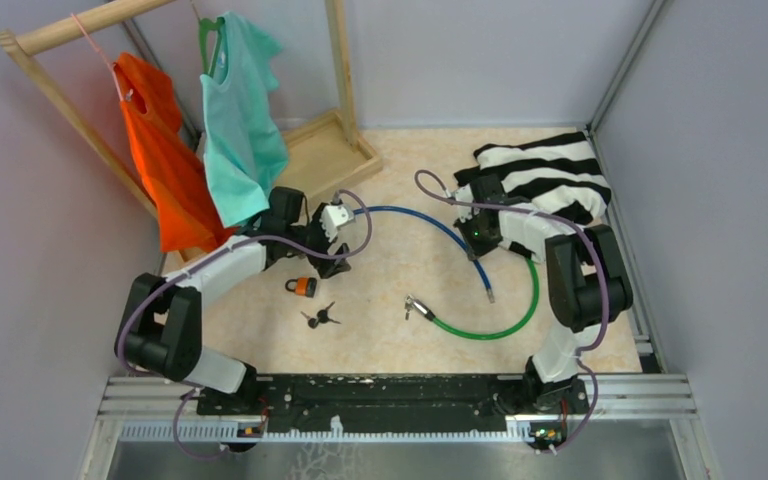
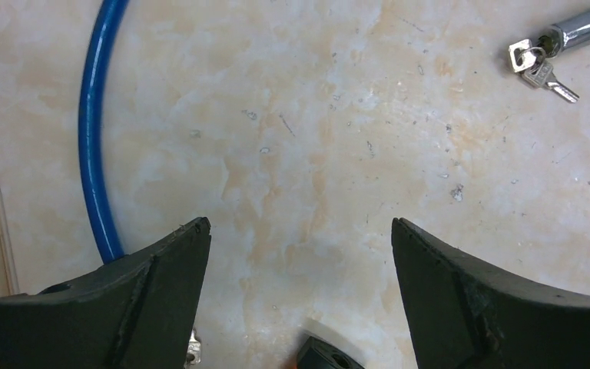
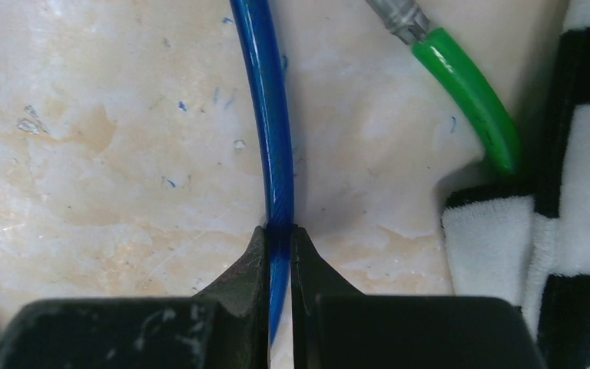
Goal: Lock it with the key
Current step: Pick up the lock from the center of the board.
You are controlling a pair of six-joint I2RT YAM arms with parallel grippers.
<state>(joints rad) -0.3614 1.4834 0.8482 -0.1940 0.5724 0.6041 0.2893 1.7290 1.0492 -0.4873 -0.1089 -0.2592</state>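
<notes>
A small orange padlock lies on the table, with a pair of black-headed keys just in front of it. My left gripper hovers just behind and to the right of the padlock, open and empty. In the left wrist view the gripper is wide open over bare table, and only the padlock's dark top shows at the bottom edge. My right gripper is shut on the blue cable. The right wrist view shows the right gripper pinching the blue cable.
A green cable lock with a metal end and keys lies at centre right; the keys also show in the left wrist view. A striped cloth is at back right. A wooden clothes rack with an orange shirt and a teal shirt stands at back left.
</notes>
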